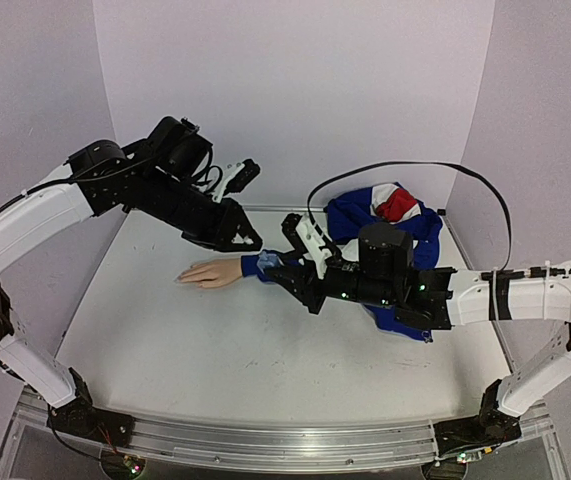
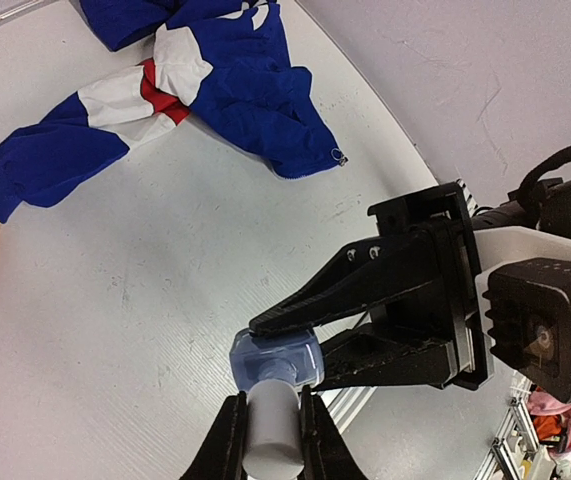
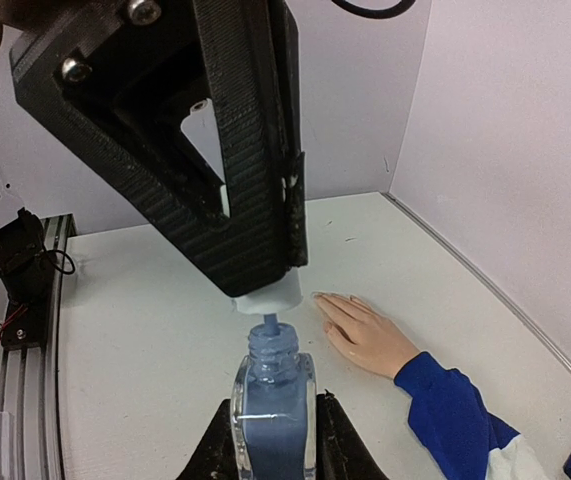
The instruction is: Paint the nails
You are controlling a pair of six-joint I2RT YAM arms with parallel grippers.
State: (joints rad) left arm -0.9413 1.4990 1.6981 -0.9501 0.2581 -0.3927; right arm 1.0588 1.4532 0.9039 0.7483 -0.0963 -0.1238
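Note:
The pale mannequin hand [image 1: 210, 272] with a blue cuff [image 1: 254, 265] lies palm down on the white table; its tiny nails [image 3: 322, 298] point away from the sleeve. My right gripper [image 3: 275, 406] is shut on a clear bottle of blue polish [image 3: 273, 400], holding it upright just right of the cuff. My left gripper [image 2: 271, 398] is shut on the pale cap [image 2: 272, 430]. The cap [image 3: 270, 293] sits just above the bottle's open neck, with the blue brush stem showing between them. The bottle also shows in the left wrist view [image 2: 275, 358].
A blue, white and red jacket [image 1: 395, 225] lies bunched at the back right, its sleeve leading to the hand. A black cable [image 1: 435, 170] arcs above it. Lilac walls close in the back and sides. A metal rail [image 1: 265, 440] runs along the near edge.

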